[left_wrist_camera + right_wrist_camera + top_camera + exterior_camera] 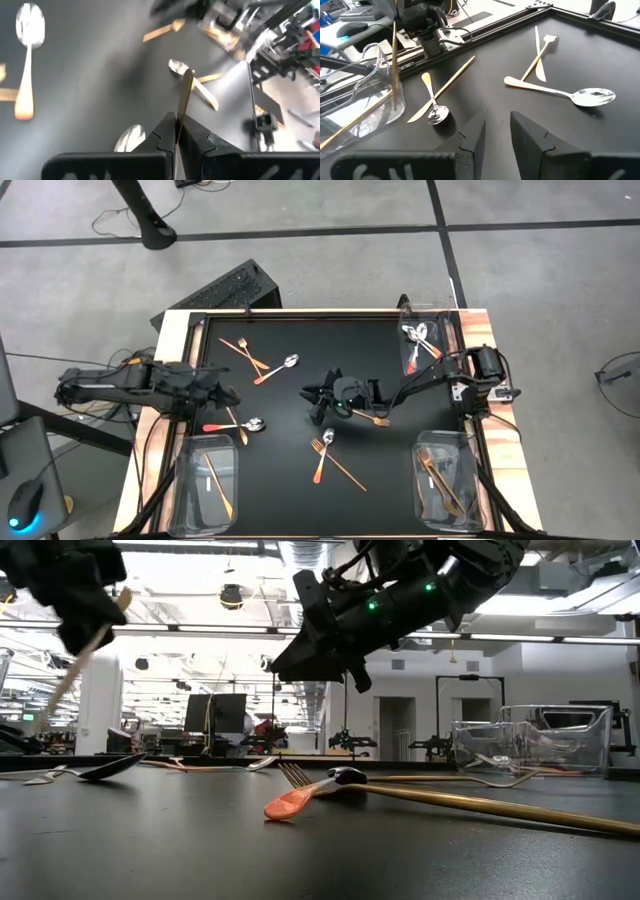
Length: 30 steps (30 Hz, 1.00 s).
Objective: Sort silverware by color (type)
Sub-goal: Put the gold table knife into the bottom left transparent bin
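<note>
Three clear plastic bins sit at the corners of the black mat in the high view: one at the left near corner holding a gold stick, one at the right near corner holding gold pieces, one at the right far corner holding silver pieces with red handles. Loose silverware lies scattered across the mat: a red-handled spoon near its front edge, spoons farther back. The left gripper hangs over the mat's left edge; the right gripper is over the mat's middle.

From table height, the left gripper carries a thin gold stick slanting down, clear of the mat. The red-handled spoon lies crossed by a long gold fork.

Past the left wrist, the fingers are pinched on the gold stick, above the mat.

Past the right wrist, the fingers stand spread and empty over the mat, near a red-handled spoon.

My judgement: the left arm is mid-carry, and the next move calls for swinging toward the left near bin and letting go inside its walls.
</note>
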Each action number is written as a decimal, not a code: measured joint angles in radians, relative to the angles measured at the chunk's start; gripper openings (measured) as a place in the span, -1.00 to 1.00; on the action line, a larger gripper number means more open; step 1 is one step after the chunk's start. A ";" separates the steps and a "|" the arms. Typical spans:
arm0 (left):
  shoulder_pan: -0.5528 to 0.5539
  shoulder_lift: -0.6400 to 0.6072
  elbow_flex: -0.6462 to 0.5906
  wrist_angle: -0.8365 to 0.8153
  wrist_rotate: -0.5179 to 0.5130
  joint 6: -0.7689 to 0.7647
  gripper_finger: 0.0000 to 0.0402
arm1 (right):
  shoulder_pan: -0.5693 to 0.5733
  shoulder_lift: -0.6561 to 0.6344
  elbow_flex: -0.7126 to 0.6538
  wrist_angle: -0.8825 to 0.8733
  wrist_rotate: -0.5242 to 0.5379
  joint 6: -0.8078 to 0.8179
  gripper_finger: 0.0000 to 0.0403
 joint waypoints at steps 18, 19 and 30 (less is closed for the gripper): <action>-0.127 0.017 0.200 -0.193 -0.071 -0.091 -1.00 | -0.020 0.000 0.000 -0.005 -0.001 -0.039 -0.44; -0.130 0.017 0.219 -0.198 -0.048 -0.078 -1.00 | -0.021 0.000 0.000 -0.006 0.000 -0.039 -0.44; -0.181 0.018 0.259 -0.217 0.249 -0.127 -1.00 | -0.020 0.000 0.000 -0.006 0.000 -0.041 -0.44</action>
